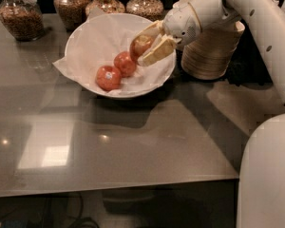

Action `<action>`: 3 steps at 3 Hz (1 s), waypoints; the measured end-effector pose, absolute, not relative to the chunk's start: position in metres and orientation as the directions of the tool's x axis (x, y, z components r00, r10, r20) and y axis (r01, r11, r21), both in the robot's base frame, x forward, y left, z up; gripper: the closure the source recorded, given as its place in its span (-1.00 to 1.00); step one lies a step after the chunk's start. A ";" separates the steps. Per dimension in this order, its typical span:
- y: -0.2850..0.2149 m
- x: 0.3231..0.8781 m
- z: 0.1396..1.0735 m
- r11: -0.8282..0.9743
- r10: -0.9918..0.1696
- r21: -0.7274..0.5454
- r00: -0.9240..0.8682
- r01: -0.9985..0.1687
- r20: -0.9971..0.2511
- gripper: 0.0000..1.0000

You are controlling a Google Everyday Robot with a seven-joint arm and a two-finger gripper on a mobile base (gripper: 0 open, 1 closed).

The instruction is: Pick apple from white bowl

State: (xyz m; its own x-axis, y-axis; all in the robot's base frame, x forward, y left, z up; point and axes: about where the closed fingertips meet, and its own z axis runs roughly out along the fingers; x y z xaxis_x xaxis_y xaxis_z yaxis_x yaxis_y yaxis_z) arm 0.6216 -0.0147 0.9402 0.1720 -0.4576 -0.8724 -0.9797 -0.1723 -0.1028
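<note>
The white bowl [92, 42], lined with crinkled white paper, stands at the back of the grey table. My gripper [146, 45] is over the bowl's right side, shut on the apple [141, 44], a red apple with a paler blush, and holds it lifted above the bowl's floor. Two redder apples stay in the bowl: one with a small white sticker [108, 77] at the front and another [125, 63] just behind it. My white arm reaches in from the upper right.
A stack of off-white disposable bowls [210, 49] stands right of the white bowl, just behind my wrist. Several glass jars [21, 15] of dry food line the table's back edge. The table's front edge [114, 186] runs across the lower view.
</note>
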 end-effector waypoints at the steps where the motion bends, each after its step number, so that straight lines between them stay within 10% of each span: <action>1: -0.021 0.612 0.970 -0.195 -0.449 -0.161 0.234 -0.967 -0.862 1.00; 3: -0.021 0.586 1.009 -0.153 -0.498 -0.256 0.298 -0.954 -0.814 1.00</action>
